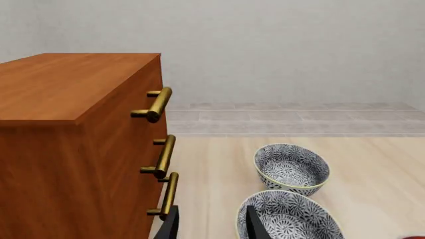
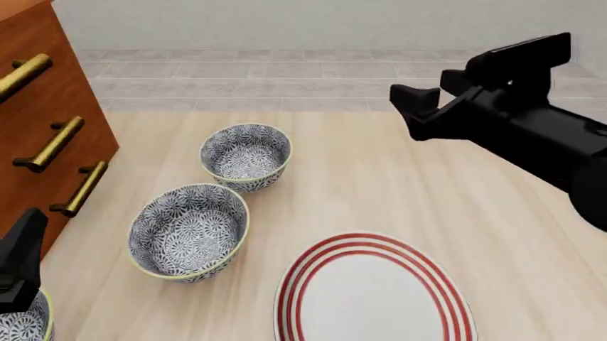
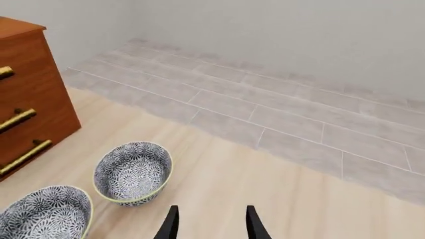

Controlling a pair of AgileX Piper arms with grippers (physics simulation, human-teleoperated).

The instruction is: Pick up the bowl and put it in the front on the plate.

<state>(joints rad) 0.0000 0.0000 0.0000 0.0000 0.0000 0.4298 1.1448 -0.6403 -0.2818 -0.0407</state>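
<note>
So the bowl (image 2: 189, 231) sits on the table (image 2: 379, 185) just left of the plate (image 2: 374, 293), with a second bowl (image 2: 246, 155) behind it. Right gripper (image 2: 417, 106) hangs up high, released, nothing in it. Left gripper (image 1: 211, 224) is spread too, near the dresser (image 2: 38, 121).
</note>
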